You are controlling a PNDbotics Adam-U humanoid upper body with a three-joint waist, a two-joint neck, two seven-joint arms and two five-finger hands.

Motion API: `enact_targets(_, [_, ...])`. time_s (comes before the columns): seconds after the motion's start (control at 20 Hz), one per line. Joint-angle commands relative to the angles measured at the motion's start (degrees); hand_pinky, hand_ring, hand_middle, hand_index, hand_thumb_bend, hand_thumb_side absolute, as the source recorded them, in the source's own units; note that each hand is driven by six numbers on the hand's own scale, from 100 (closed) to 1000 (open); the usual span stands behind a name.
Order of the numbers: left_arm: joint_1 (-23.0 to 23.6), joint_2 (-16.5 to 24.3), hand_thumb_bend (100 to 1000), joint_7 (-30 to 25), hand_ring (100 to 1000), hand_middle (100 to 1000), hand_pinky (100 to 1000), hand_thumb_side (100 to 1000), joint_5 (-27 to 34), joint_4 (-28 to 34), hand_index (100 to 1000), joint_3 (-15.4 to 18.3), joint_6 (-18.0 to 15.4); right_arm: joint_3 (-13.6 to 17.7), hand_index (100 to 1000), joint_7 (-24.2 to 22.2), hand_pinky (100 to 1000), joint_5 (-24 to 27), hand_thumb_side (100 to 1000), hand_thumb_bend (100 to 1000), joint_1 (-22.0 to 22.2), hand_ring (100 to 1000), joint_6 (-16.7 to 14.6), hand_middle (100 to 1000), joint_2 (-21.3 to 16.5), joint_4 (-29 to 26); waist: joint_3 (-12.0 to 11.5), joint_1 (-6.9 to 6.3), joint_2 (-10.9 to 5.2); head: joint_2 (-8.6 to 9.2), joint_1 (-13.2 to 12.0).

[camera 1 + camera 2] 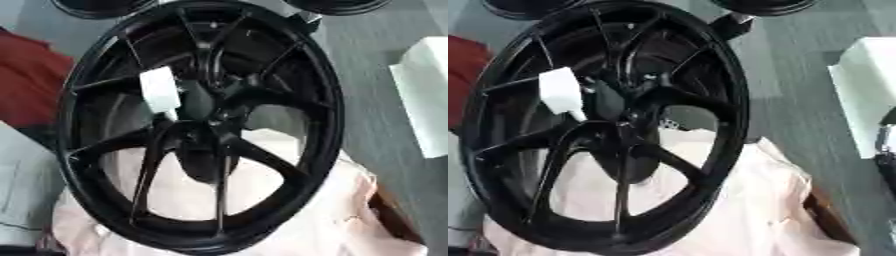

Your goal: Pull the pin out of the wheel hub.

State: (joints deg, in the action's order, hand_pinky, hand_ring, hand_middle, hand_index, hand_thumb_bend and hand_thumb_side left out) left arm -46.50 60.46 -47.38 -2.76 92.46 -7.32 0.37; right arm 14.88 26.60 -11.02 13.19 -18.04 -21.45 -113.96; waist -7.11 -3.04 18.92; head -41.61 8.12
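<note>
Wheel hub [203, 107]: black, glossy, multi-spoke alloy rim, filling most of both views. It stands tilted, its top leaning toward the upper right, its lower edge resting on a pale pink cloth [332, 210]. The spokes run from a dark centre out to the rim; floor and cloth show through the gaps between them.

Pin [160, 91]: a white, blocky piece seated at the hub, just left of the centre, standing roughly upright with a slight tilt. Its lower end narrows and touches the dark centre part. It is still in the wheel. Its exact shape cannot be made out.

Pale pink cloth: bunched under and in front of the wheel, spreading to the lower right, over a brown edge at the right.

Red object [31, 85]: left of the wheel, partly hidden behind the rim.

White box [424, 100]: right of the wheel, well apart from it, on the grey floor [367, 55].

Two more dark round rims [96, 7]: at the top edge, behind the wheel, cut off by the frame.

Right hand [885, 150]: only a dark sliver with a silver part at the right edge of the right eye view, near the white box, away from the wheel. Whether its fingers are open or closed cannot be told; nothing is seen in them.

Left hand: shows in neither view.
</note>
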Motion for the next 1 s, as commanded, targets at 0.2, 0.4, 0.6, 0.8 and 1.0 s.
enact_targets(0.2, [-1.49, 0.7, 100, -0.13, 740, 699, 802, 827, 0.21, -0.47, 829, 0.9, -0.4, 0.55, 839, -0.24, 769, 0.39, 585, 100, 0.3, 802, 0.02, 700, -0.99, -0.63, -0.01, 0.16, -1.55, 0.65, -0.37])
enact_targets(0.4, [-1.81, 0.33, 100, -0.48, 741, 699, 802, 830, 0.47, -0.19, 828, 0.5, -0.55, 0.37, 840, -0.57, 770, 0.46, 587, 100, 0.39, 803, 0.15, 700, -1.04, -0.63, 0.02, 0.24, -1.67, 0.6, -0.43])
enact_targets(0.6, [-3.28, -0.24, 100, -1.65, 743, 701, 804, 839, 0.52, 1.2, 828, -0.75, -1.01, 0.34, 839, -0.8, 770, 0.41, 584, 100, 0.45, 803, 0.17, 700, -1.05, -0.63, 0.02, 0.3, -1.75, 0.59, -0.26])
enact_targets(0.8, [-5.99, -1.22, 100, -3.43, 747, 705, 805, 856, 0.6, 4.63, 826, -3.8, -1.69, 0.24, 840, -1.01, 770, 0.51, 584, 100, 0.35, 803, 0.25, 701, -0.99, -0.63, 0.09, 0.39, -1.78, 0.49, -0.36])
enact_targets(1.0, [-9.12, -2.24, 100, -3.22, 748, 705, 799, 842, 0.8, 8.45, 820, -7.94, -1.02, 0.1, 840, -1.35, 770, 0.66, 583, 100, 0.29, 803, 0.39, 701, -1.03, -0.63, 0.17, 0.4, -1.84, 0.37, -0.53])
